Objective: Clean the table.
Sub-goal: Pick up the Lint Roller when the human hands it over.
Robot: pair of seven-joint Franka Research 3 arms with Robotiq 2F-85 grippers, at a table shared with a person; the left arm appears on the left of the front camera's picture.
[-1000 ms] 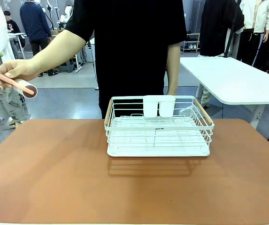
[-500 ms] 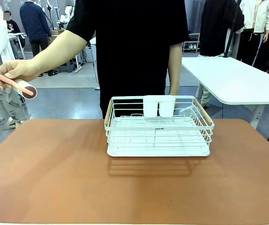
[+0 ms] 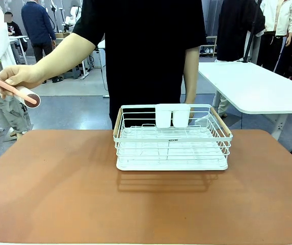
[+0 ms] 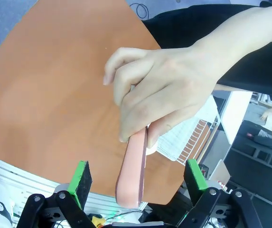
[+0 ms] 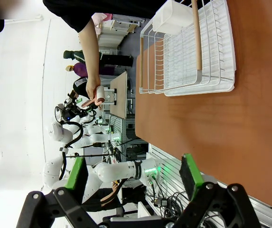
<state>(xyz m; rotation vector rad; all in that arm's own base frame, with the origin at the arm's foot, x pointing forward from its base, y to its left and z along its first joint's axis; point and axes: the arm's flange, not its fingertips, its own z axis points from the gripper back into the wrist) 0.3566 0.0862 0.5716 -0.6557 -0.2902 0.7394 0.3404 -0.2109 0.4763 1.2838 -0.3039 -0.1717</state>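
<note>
The reddish-brown table (image 3: 59, 194) carries a white wire rack (image 3: 172, 138) at its middle back. A person in black stands behind it and holds a pink-handled lint roller (image 3: 29, 96) out past the table's left end. In the left wrist view the person's hand (image 4: 169, 90) grips the pink handle (image 4: 133, 171), whose end lies between the fingers of my left gripper (image 4: 138, 178). That gripper is open, its green pads (image 4: 80, 183) apart from the handle. My right gripper (image 5: 133, 172) is open over the table (image 5: 249, 123), with nothing between its fingers.
Two white cups (image 3: 172, 115) hang inside the rack's back wall. The rack (image 5: 192, 47) has wooden handles at both ends. A white-topped table (image 3: 253, 87) stands at the back right. Other people stand farther off behind.
</note>
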